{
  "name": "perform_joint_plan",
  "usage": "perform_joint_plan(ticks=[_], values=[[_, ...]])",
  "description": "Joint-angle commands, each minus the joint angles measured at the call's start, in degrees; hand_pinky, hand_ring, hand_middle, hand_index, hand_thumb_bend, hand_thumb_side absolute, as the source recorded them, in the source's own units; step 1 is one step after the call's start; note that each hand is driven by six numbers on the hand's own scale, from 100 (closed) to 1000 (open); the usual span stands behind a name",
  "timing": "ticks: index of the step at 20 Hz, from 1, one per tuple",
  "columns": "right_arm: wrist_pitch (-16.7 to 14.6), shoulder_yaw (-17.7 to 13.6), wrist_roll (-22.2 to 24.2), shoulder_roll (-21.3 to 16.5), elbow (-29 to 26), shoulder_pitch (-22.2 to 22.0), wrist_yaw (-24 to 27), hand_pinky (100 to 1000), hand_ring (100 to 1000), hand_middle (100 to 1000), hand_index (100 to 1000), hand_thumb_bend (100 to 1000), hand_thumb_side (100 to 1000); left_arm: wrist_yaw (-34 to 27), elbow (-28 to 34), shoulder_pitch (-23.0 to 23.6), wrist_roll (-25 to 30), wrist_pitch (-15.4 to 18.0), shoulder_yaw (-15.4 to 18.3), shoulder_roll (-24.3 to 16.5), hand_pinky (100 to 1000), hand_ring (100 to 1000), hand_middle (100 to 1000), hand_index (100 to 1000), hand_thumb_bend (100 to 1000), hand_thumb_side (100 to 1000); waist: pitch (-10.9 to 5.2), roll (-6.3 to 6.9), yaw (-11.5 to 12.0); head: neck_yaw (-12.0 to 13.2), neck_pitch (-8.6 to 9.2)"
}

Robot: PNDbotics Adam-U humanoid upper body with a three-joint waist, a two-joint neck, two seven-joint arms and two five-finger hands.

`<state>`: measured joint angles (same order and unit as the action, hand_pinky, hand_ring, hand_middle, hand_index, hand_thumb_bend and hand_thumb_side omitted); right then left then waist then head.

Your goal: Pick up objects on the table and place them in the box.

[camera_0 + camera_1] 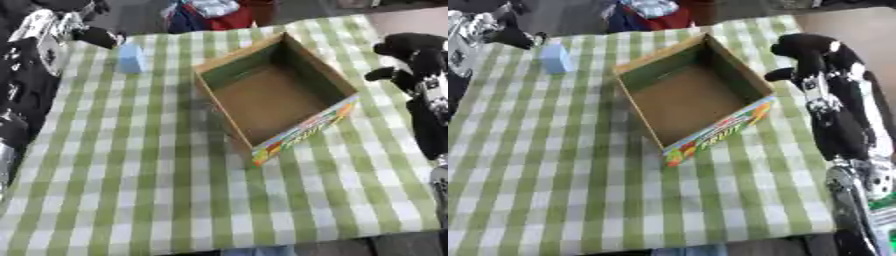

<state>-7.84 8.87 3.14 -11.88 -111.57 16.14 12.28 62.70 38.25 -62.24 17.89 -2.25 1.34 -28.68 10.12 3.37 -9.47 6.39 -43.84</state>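
A small light-blue block (131, 58) stands on the green-and-white checked tablecloth at the far left. My left hand (94, 35) hovers just up and left of it, dark fingers stretched toward it without touching, holding nothing. An open cardboard box (337, 80) with a colourful printed front sits in the middle of the table, and its brown floor is bare. To the right of the box, near its far right corner, my right hand (805, 47) hangs with relaxed fingers drooping and the thumb sticking out toward the box. It holds nothing.
The checked table (131, 190) reaches to the near edge at the bottom. Red and blue cloth (210, 15) lies beyond the far edge. My silver right forearm (842, 130) runs down the right side of the table.
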Motion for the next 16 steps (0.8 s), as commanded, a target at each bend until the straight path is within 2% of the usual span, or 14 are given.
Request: perform_joint_plan(ticks=[1,10,16], values=[[-0.11,0.02,0.15,-0.41,-1.06,0.85,0.18,603,786,714,723,100,454,0.09,0.82,-0.86,0.5,0.0,0.18,-1.41,800,802,817,895,308,441,-0.41,-0.37,-0.13,0.12,-0.28],[-0.14,-0.01,0.06,-0.01,-1.18,1.1,-0.06,601,787,714,721,100,461,-0.03,0.81,-0.68,1.26,0.49,0.1,-1.5,811,830,853,911,332,416,1.87,-0.7,-0.77,0.26,-0.28],[-0.15,-0.01,0.01,0.2,-1.15,1.27,-0.18,600,787,713,721,100,464,0.92,0.82,-0.37,0.94,0.08,0.13,-1.4,805,817,844,915,313,415,2.68,-0.59,-0.86,0.7,-0.28]])
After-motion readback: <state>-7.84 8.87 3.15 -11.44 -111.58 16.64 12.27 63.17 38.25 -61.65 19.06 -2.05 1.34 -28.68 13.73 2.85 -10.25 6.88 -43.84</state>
